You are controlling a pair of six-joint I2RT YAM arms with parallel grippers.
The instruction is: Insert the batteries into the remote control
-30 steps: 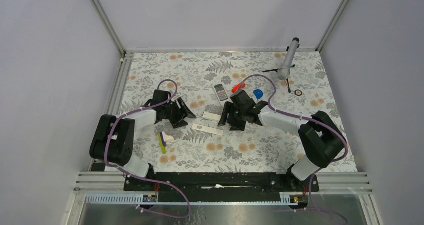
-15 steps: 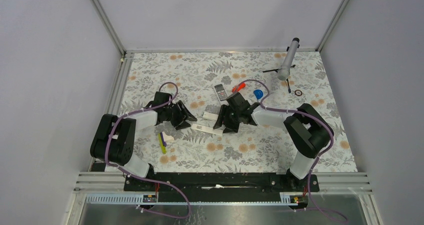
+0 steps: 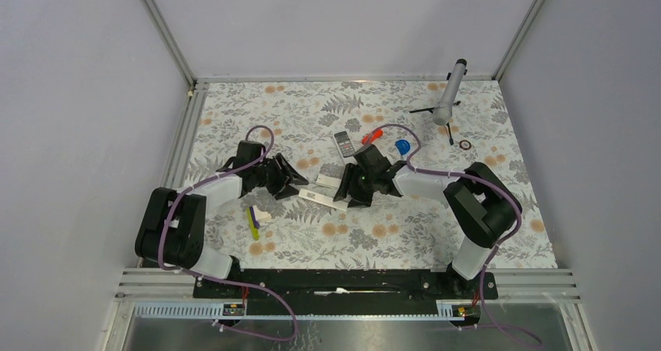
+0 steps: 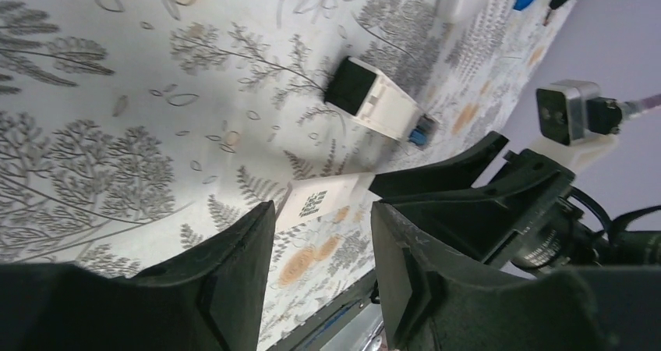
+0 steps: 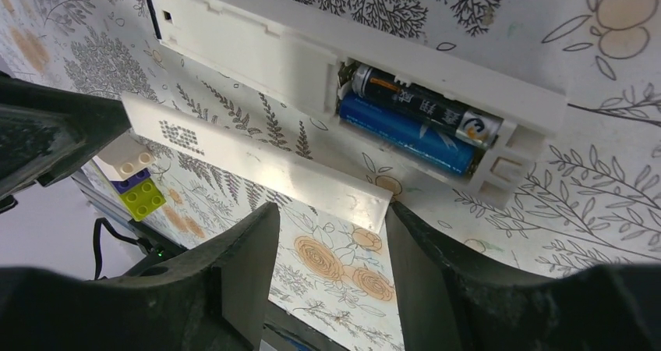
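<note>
The remote control (image 5: 257, 51) is a white body lying face down, its battery bay open. Both batteries lie side by side in that bay: a black one (image 5: 421, 105) and a blue one (image 5: 405, 132). In the left wrist view the remote control (image 4: 378, 101) shows the blue battery's end (image 4: 418, 135). Its loose white cover (image 5: 257, 160), with a printed code label, is held up off the mat between my grippers. My right gripper (image 5: 331, 265) is part open at the cover's near end. My left gripper (image 4: 323, 265) is part open at the cover's (image 4: 319, 199) labelled end. Together they hold the cover by its two ends.
A small grey keypad handset (image 3: 344, 143), an orange-red cylinder (image 3: 371, 137) and a blue cap (image 3: 402, 146) lie behind the right gripper (image 3: 344, 193). Toy bricks (image 5: 136, 179) sit near the left arm. A grey torch on a stand (image 3: 448, 97) is at the back right.
The right gripper has slid left and down over the cover's end. The left gripper has stayed almost in place. Both pairs of jaws have narrowed.
</note>
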